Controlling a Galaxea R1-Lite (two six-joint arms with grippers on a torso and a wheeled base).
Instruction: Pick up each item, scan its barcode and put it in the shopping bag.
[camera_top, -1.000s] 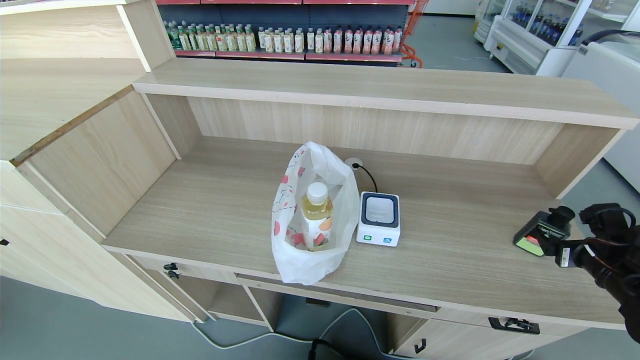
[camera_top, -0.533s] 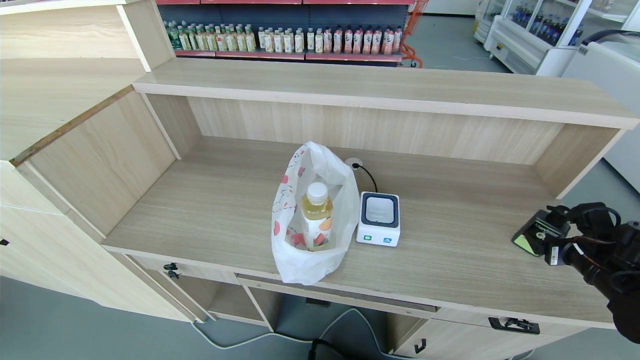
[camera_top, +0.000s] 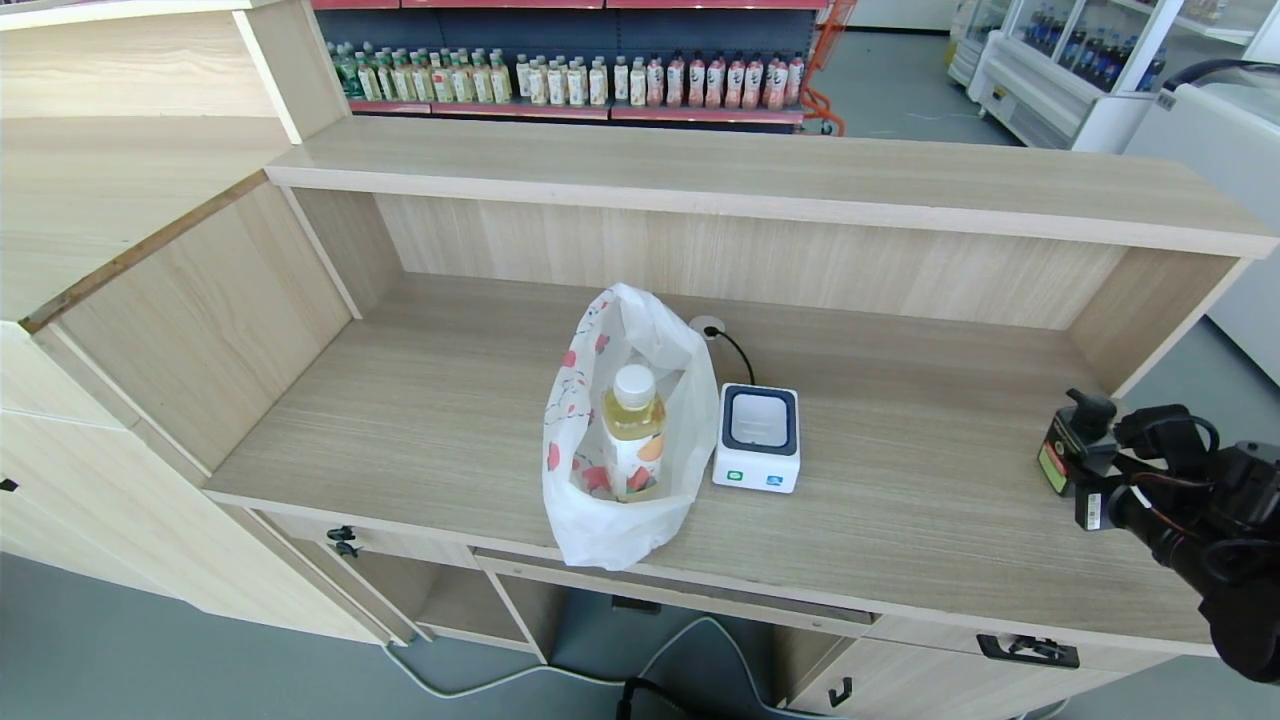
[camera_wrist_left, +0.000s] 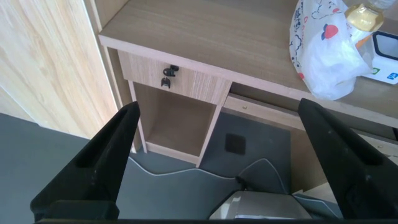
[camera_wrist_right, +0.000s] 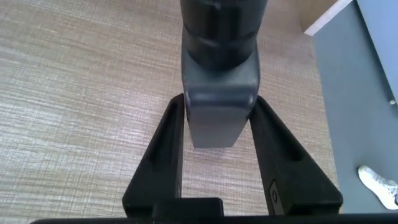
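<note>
Dark boxy container (camera_top: 1066, 447) with round black cap, clamped between right gripper's (camera_wrist_right: 217, 115) matte fingers over wood-grain desk's (camera_top: 900, 510) right end. Near front edge, crinkly white bag (camera_top: 600, 520) holding upright bottle (camera_top: 632, 425); squarish white scanner (camera_top: 757, 440) just beside. Left gripper's (camera_wrist_left: 219, 109) fingers wide apart below front-left corner.

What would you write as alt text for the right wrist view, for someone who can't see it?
The right gripper clamps a dark bottle with a black cap between its two black fingers, seen from just behind them. Beneath lies the pale wooden counter, with grey floor past its edge.
</note>
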